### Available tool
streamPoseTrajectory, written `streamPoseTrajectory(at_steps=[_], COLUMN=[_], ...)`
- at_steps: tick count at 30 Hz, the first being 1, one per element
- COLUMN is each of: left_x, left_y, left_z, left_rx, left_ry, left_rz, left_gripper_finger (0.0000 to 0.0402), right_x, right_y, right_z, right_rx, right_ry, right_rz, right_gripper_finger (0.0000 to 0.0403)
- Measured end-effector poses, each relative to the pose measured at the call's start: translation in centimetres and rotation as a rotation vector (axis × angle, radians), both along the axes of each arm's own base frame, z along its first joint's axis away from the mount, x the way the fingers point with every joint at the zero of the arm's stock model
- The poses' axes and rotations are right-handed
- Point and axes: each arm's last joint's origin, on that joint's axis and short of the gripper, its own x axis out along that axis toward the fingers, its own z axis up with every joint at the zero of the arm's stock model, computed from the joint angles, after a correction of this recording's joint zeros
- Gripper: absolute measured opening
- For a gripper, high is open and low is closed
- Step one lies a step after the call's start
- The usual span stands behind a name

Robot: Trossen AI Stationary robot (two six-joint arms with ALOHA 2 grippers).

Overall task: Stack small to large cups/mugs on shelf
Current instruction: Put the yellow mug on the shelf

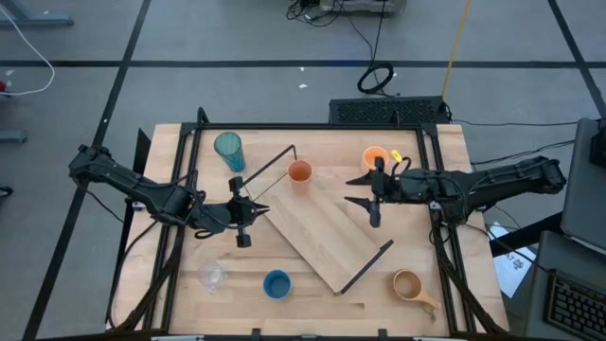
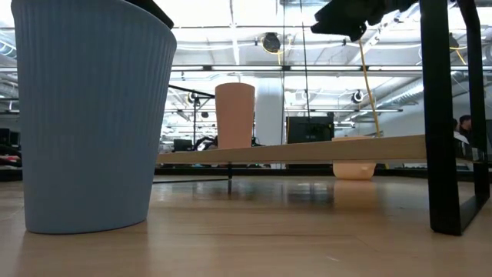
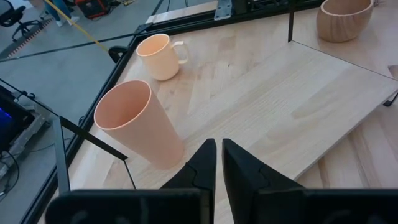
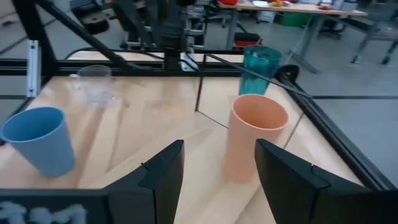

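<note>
Pretty standard lab space: grey floor (image 1: 237,38) crossed by dark tape lines, with loose black cables (image 1: 377,76) and a yellow cord (image 1: 457,43) trailing across it. Bright ceiling lights (image 2: 254,31) and white beams run overhead, and desks with office chairs (image 4: 311,18) sit farther back.

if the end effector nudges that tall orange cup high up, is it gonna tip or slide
Probably tips: the orange cup is tall and narrows toward its base. It looks thin-walled and empty, so likely light. It stands by the shelf edge, so a low push may slide it instead.
</note>
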Motion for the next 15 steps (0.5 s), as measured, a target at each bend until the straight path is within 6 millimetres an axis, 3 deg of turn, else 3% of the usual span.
streamPoseTrajectory(at_steps=[15], left_x=[0.0], left_y=[0.1], left_z=[0.0], left_rx=[0.056], left_ry=[0.011], left_rz=[-0.02], left_gripper_finger=[0.0031], right_x=[-0.6], right_y=[-0.6], right_z=[-1.2], right_rx=[0.094], right_ry=[0.082], right_rz=[-0.245], right_gripper_finger=[0.0189])
